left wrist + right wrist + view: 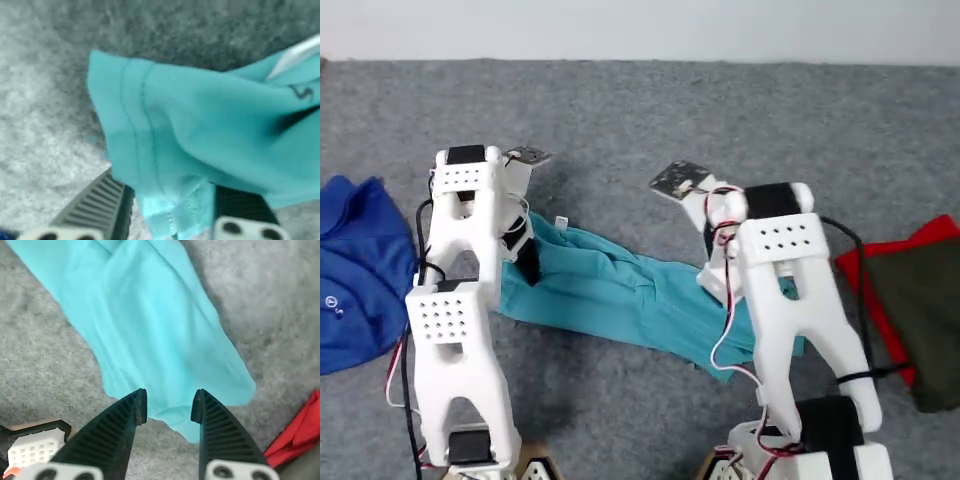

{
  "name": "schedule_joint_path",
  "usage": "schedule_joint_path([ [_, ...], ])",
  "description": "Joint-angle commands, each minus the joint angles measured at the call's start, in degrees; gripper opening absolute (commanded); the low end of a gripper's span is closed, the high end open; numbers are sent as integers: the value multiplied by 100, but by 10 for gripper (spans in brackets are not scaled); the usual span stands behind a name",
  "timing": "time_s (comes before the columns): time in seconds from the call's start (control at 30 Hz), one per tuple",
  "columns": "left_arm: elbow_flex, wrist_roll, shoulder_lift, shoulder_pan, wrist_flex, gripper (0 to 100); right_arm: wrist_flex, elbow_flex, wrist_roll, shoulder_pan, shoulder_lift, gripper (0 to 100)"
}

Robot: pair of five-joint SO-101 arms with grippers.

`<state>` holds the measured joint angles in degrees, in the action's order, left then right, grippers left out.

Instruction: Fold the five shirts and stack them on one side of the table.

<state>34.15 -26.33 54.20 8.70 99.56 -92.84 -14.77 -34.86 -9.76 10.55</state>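
At the left fingers (95,205): spread wide, with a hemmed edge of the teal shirt (200,125) bunched between them, not yet pinched. At the right fingers (112,432): spread too, poised well above the shirt's other end, with a rounded corner of cloth under the gap. Between the two pairs: stretched out in a crumpled band, not folded.

Most likely to go wrong at the closing. Could catch a single ply on the left where several lie bunched, leaving the rest to sag and twist on the lift. Could nip the pile beneath on the right instead of the thin corner, or close past the corner altogether. Might drag rather than fold if raised unevenly from the two ends.

Outward from the left fingers, well apart: a blue shirt (355,260) in a loose heap. Outward from the right fingers, near: a red shirt (920,240) with a dark olive shirt (920,310) lying on it, close enough to snag on a wide sweep.

Underneath: a grey, carpet-like surface (720,110), probably grippy enough to hold cloth back. Past it, away from both arms: a pale wall (640,25).
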Motion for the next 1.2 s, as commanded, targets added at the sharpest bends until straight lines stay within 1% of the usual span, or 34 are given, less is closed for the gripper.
schedule_joint_path([
  [0.0,233,-35,229,-229,114,39,66,281,-9,470,13,165],
  [0.03,233,-35,229,-229,114,6,66,290,-9,602,13,165],
  [0.27,207,-18,88,-211,123,12,66,273,-44,1411,13,165],
  [0.37,-4,0,-501,-281,123,12,66,273,-44,1736,13,165],
  [0.43,-303,0,-1134,-501,123,12,66,273,-53,1938,13,165],
  [0.5,-725,0,-1864,-853,123,12,66,273,-70,2105,13,165],
  [0.7,-2343,0,-4141,-2286,123,12,57,273,-651,2659,48,165],
  [0.8,-2791,62,-4976,-2892,123,12,22,281,-879,3081,66,165],
  [0.83,-2826,229,-5169,-3051,123,12,13,273,-985,3240,66,165],
  [1.0,-2510,1116,-5477,-3736,123,12,4,264,-1442,3943,22,165],
  [1.17,-1877,1741,-5064,-4747,123,12,31,264,-1881,4514,22,165],
])
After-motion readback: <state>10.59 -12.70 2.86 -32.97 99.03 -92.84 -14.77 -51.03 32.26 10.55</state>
